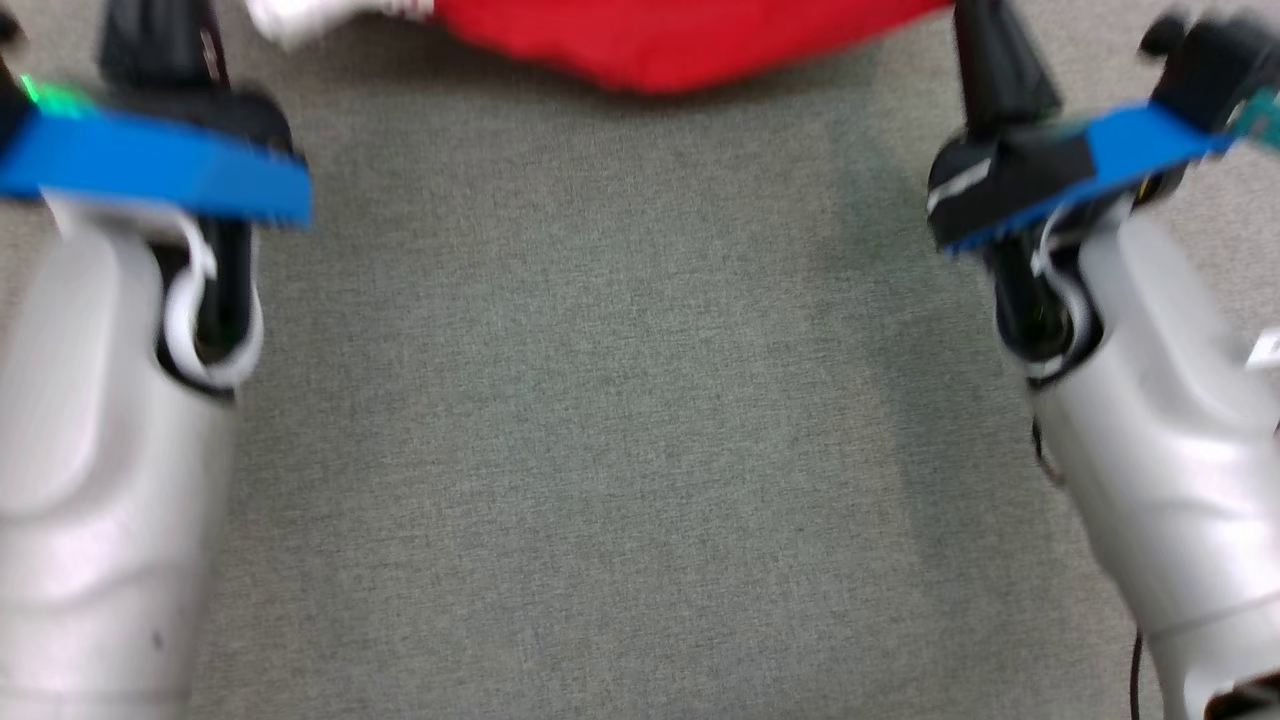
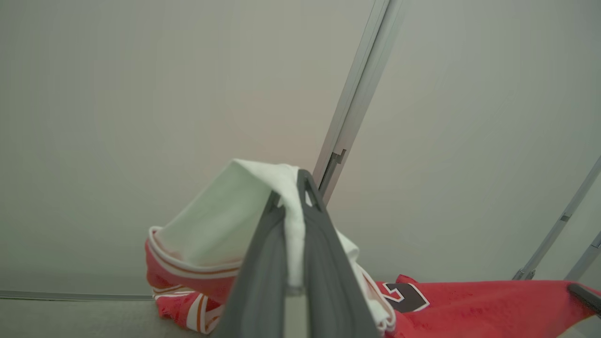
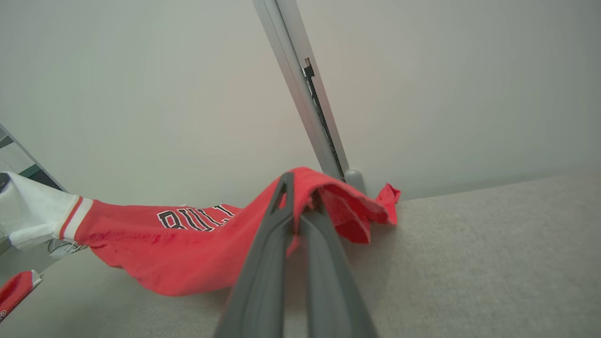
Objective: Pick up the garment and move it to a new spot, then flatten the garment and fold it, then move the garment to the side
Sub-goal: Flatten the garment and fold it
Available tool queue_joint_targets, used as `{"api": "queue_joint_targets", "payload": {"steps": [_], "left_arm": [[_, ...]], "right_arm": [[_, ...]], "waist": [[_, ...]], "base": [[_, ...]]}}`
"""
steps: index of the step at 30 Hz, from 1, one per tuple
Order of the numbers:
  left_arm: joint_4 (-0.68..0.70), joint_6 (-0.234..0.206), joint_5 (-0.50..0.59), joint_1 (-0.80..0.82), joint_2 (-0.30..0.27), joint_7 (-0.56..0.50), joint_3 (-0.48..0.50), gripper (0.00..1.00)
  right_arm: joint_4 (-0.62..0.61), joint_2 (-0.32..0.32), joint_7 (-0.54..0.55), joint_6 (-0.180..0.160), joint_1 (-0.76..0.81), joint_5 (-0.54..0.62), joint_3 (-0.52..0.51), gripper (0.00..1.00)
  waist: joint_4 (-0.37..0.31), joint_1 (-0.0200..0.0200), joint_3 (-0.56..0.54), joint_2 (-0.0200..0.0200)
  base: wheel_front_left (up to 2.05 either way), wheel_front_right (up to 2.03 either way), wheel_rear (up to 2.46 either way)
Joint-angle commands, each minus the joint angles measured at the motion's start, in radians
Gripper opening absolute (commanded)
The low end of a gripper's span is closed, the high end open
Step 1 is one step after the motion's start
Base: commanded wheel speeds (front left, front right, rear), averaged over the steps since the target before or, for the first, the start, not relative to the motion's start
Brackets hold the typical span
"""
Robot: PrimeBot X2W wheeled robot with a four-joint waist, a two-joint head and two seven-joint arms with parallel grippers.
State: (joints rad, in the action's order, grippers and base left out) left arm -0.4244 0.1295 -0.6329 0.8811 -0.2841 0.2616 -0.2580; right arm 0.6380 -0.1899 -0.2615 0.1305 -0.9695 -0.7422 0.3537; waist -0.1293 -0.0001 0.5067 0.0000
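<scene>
Forearms (image 1: 100, 480) are chunky glossy silver shells, each capped by a bright blue plate (image 1: 150, 180). White cable (image 1: 205, 330) loops just below the plate, a little green light (image 1: 55, 97) glows beside the left one, and beyond it you get long matte dark-grey fingers (image 2: 324, 281).

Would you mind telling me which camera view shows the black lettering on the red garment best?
The right wrist view: the lettering runs legibly across the hanging red garment. The left wrist view catches part of one black, white-edged character. The head view is blurred and has a plain red strip of garment at its top.
</scene>
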Motion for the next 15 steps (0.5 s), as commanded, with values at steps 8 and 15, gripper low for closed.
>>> {"api": "queue_joint_targets", "payload": {"steps": [8, 15], "left_arm": [[0.144, -0.009, 0.068, -0.419, 0.092, 0.005, 0.090, 0.00], [0.198, -0.006, 0.093, -0.700, 0.158, 0.005, 0.126, 0.00]], "right_arm": [[-0.103, -0.032, -0.005, 0.001, 0.352, -0.060, 0.017, 0.00], [-0.146, -0.071, -0.005, 0.000, 0.615, -0.101, 0.006, 0.00]], "waist": [[0.014, 0.0001, -0.147, 0.0000], [0.037, 0.0001, -0.281, 0.0000]], "base": [[0.00, 0.00, 0.00], [0.00, 0.00, 0.00]]}}
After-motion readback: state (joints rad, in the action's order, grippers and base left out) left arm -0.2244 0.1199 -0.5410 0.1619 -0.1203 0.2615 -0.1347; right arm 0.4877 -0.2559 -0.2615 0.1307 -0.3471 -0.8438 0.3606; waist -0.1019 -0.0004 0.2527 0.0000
